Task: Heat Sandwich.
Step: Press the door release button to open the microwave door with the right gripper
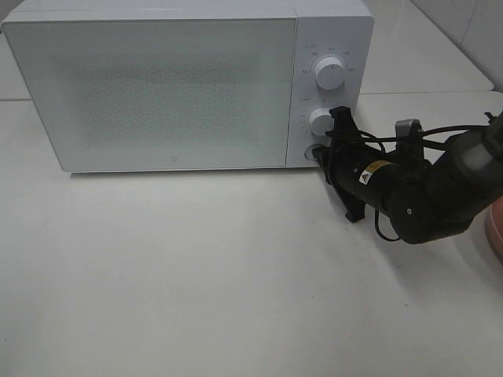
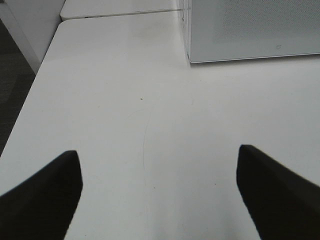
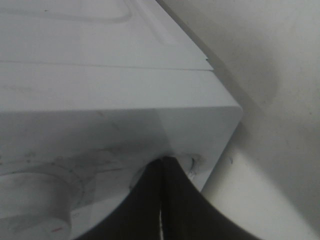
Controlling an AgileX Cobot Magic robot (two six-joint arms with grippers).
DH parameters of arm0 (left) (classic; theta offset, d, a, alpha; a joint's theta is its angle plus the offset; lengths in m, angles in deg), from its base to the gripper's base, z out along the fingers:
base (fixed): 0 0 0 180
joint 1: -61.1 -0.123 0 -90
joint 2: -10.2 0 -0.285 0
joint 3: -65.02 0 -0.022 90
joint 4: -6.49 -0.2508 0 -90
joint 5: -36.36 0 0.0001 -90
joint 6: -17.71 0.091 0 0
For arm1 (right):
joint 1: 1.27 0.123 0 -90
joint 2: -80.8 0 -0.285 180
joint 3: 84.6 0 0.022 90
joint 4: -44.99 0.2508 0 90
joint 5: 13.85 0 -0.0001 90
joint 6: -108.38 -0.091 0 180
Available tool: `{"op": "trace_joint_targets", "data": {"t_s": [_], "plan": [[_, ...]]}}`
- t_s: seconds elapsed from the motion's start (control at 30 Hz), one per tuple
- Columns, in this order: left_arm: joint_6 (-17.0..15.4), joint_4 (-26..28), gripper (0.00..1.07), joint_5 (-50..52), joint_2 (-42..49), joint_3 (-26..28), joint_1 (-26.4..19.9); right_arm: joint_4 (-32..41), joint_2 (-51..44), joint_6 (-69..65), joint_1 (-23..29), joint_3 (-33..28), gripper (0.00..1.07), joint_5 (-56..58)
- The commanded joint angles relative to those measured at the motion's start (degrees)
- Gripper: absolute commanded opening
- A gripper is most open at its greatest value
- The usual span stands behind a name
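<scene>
Right gripper (image 1: 318, 155) closed, empty, tips against door button (image 1: 313, 151) at microwave (image 1: 157, 86) lower front corner. Left gripper (image 2: 157, 152) open, empty, above table (image 1: 196, 298). Sandwich not in view; plate (image 1: 497, 224) rim at table right edge.

Risks:
- Tips slip off button: door fails to open.
- Excess push: microwave shifts backward.

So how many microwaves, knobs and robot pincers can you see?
Microwave: 1
Knobs: 2, upper knob, lower knob
Pincers: 2, left pincer, right pincer
Total: 5
</scene>
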Motion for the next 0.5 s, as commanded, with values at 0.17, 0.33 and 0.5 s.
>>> {"op": "trace_joint_targets", "data": {"t_s": [0.17, 0.33, 0.5], "plan": [[-0.1, 0.0, 0.78, 0.6, 1.3, -0.1, 0.0, 3.0, -0.2, 0.4, -0.5, 3.6, 0.0, -3.6], [-0.1, 0.0, 0.78, 0.6, 1.3, -0.1, 0.0, 5.7, -0.2, -1.1, -0.5, 4.6, 0.0, -3.7], [-0.1, 0.0, 0.78, 0.6, 1.3, -0.1, 0.0, 5.7, -0.2, -1.3, -0.5, 5.3, 0.0, -5.0]]}}
